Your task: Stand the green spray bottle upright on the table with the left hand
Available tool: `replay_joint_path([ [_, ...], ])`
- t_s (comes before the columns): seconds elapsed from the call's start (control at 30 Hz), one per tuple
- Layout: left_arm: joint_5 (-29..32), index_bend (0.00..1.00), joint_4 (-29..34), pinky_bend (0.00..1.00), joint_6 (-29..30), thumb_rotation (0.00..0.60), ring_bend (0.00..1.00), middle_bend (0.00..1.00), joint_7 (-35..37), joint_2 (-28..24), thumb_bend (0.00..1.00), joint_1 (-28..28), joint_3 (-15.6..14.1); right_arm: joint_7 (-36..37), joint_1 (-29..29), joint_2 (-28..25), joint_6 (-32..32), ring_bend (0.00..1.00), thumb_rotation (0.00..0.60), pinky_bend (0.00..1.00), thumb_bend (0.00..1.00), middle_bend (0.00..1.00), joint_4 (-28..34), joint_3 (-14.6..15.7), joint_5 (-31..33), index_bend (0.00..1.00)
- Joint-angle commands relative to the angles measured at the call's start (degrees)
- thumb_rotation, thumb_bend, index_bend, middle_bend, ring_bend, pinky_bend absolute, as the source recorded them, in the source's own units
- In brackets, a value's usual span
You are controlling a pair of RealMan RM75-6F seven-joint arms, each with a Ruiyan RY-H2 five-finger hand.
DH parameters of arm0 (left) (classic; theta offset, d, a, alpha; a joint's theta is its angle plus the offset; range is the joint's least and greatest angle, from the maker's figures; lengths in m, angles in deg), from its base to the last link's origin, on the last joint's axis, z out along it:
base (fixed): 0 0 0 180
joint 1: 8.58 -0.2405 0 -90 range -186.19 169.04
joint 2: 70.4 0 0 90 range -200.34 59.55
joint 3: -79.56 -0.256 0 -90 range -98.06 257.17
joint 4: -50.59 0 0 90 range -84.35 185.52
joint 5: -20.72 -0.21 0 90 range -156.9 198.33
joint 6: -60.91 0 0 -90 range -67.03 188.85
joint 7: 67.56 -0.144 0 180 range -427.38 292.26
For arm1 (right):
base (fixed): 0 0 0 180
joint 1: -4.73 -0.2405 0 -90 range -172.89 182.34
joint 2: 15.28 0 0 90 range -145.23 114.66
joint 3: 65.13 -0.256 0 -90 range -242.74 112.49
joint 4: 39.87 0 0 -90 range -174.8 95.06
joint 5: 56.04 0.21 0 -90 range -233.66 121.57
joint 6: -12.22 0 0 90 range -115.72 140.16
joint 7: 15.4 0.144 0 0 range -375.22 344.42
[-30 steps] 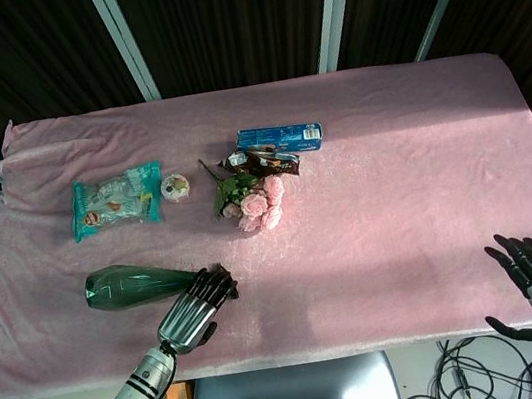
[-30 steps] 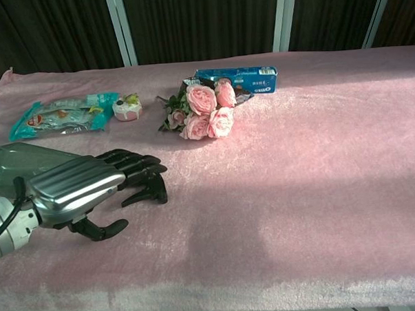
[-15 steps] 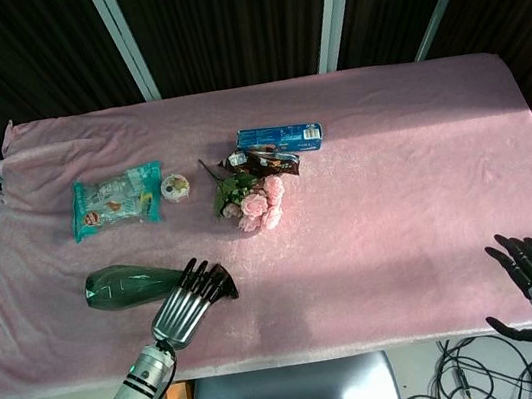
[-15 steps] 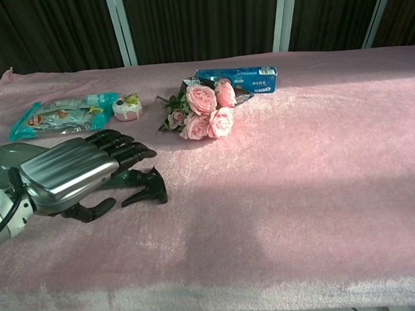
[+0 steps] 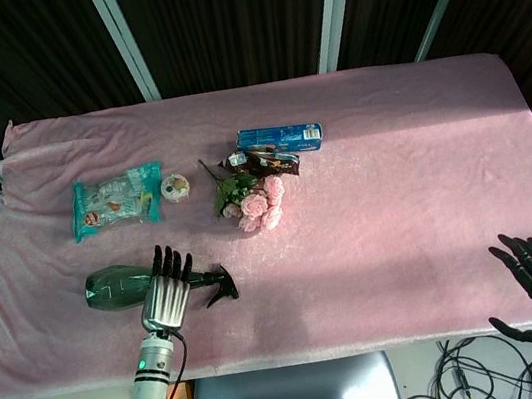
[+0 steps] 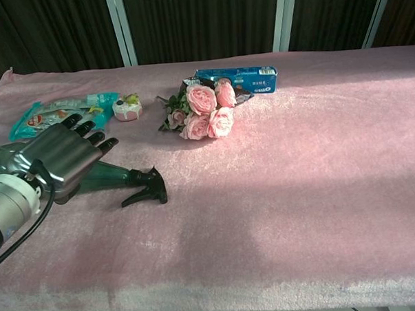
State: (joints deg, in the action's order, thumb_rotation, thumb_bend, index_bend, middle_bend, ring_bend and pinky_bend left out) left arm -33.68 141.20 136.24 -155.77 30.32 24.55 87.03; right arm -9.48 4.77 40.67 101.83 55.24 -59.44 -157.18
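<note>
Reach step: the left hand hovers open-fingered over the dark green plastic spray bottle, lying sideways near the pink surface front-left edge. Next: wrap its body, tip upright.

The green spray bottle lies on its side on the table, its black trigger head toward the bouquet of pink roses. Toward the front table edge from the bottle the cloth is bare, and to the trigger side bare cloth runs well out. Behind the bottle sit the teal snack bag and a small round cake, near but apart from it. The roses, with a dark wrapper and blue box just beyond, stand behind the trigger end. The left hand covers the bottle's middle
</note>
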Motion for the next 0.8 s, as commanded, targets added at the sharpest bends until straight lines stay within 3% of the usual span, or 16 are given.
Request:
replay_joint_path([
  [0.03,3.87,0.09,0.11,0.0,2.07,0.6,0.0,0.12,-2.8,2.2,0.41,1.07,0.89,0.21,0.05,-0.06,0.14,0.0,0.6,0.0,0.34,0.0,-0.04,0.02,-0.08,0.0],
  [0.3,6.67,0.11,-1.3,0.0,1.75,0.6,0.0,0.13,-1.92,2.96,0.4,3.06,0.68,0.43,0.07,-0.12,0.16,0.0,0.6,0.0,0.34,0.0,-0.1,0.04,-0.07,0.0],
  [0.43,6.38,0.19,-3.62,0.0,0.53,0.6,0.03,0.17,-0.39,3.31,0.4,4.24,0.17,0.53,0.05,-0.19,0.07,0.0,0.6,0.0,0.33,0.0,-0.07,0.05,-0.02,0.0],
  [0.57,6.73,0.36,-5.58,0.0,-0.47,0.6,0.1,0.3,1.07,3.48,0.4,5.05,-0.28,0.9,0.13,-0.31,0.34,0.0,0.6,0.0,0.34,0.0,-0.13,0.0,0.03,0.0],
  [0.7,5.99,0.47,-6.99,0.0,-0.22,0.6,0.16,0.42,1.59,3.54,0.4,5.69,-1.06,1.19,0.25,-0.38,0.64,0.0,0.6,0.0,0.33,0.0,-0.26,0.01,-0.07,0.0],
  [0.8,3.04,0.62,-7.37,0.0,-0.01,0.6,0.27,0.6,3.81,2.87,0.47,5.9,-2.33,1.26,0.31,-0.35,0.77,0.0,0.6,0.0,0.34,0.0,-0.37,0.03,-0.14,0.0],
])
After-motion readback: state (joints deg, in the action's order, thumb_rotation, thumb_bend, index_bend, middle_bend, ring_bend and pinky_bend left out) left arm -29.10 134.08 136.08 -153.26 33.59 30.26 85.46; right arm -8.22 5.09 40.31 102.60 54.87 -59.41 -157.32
